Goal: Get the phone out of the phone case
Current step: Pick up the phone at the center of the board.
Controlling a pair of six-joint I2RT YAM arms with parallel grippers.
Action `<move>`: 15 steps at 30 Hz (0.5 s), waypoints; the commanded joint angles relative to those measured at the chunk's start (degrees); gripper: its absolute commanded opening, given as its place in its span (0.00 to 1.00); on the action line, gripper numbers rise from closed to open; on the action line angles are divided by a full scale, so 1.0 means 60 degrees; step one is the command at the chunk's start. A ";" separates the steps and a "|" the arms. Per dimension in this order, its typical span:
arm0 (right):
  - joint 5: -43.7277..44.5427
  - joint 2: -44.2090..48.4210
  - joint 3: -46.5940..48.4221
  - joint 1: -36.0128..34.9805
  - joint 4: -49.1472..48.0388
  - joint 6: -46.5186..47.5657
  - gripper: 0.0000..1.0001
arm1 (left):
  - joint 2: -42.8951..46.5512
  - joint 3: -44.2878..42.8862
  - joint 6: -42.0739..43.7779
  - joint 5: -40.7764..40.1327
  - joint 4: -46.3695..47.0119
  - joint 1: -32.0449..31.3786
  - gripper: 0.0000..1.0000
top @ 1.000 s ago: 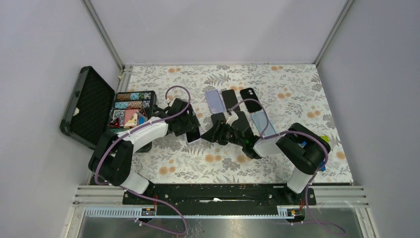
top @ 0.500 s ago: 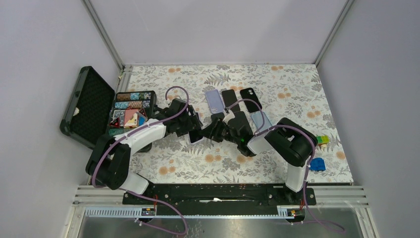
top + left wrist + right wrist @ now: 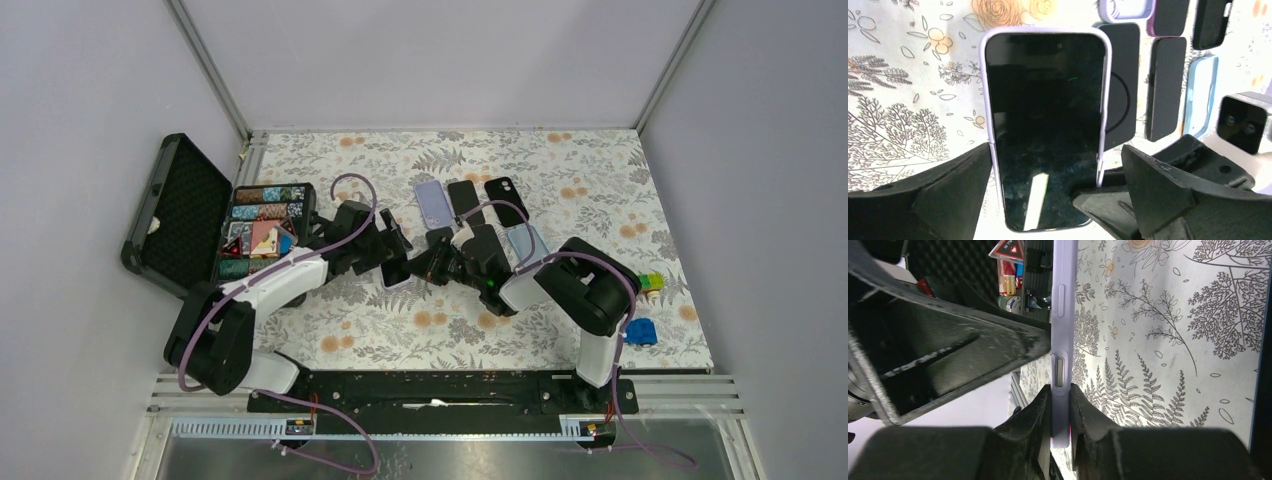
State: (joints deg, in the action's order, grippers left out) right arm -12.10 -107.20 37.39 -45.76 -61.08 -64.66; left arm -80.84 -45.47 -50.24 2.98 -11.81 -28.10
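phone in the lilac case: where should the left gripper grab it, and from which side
Across its two long edges, low down, coming at the screen. The phone faces the left gripper, whose open fingers straddle those straight parallel edges. The right gripper pinches the case front and back at one edge, so keep clear of it.

A table covered with a white cloth (image 3: 600,170) printed with grey ferns and orange flowers, enclosed by plain grey walls (image 3: 440,60). At the left edge a black carrying box (image 3: 262,215) lies open, packed with small colourful pieces, its foam-lined lid (image 3: 178,215) tilted outward. Toward the back, side by side, lie a lilac phone cover (image 3: 432,203) and two black ones (image 3: 464,199) (image 3: 506,200). A pale blue cover (image 3: 529,240) lies nearer. At the right edge sit a blue block (image 3: 641,331) and a green-and-yellow block (image 3: 652,282).
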 commanded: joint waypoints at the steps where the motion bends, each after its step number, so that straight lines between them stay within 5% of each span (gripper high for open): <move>1: -0.0288 0.0612 -0.0074 -0.0003 -0.1191 -0.0127 0.00 | 0.0954 0.0058 0.0563 0.0305 0.1251 0.0115 0.99; 15: -0.1201 0.2235 -0.1156 0.1199 -0.3229 -0.1071 0.00 | 0.2629 0.0730 0.1462 0.2975 0.3356 0.1079 0.95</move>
State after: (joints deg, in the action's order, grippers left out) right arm -16.47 -99.39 30.41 -40.32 -68.03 -67.09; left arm -66.35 -41.23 -43.31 12.32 -0.62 -21.67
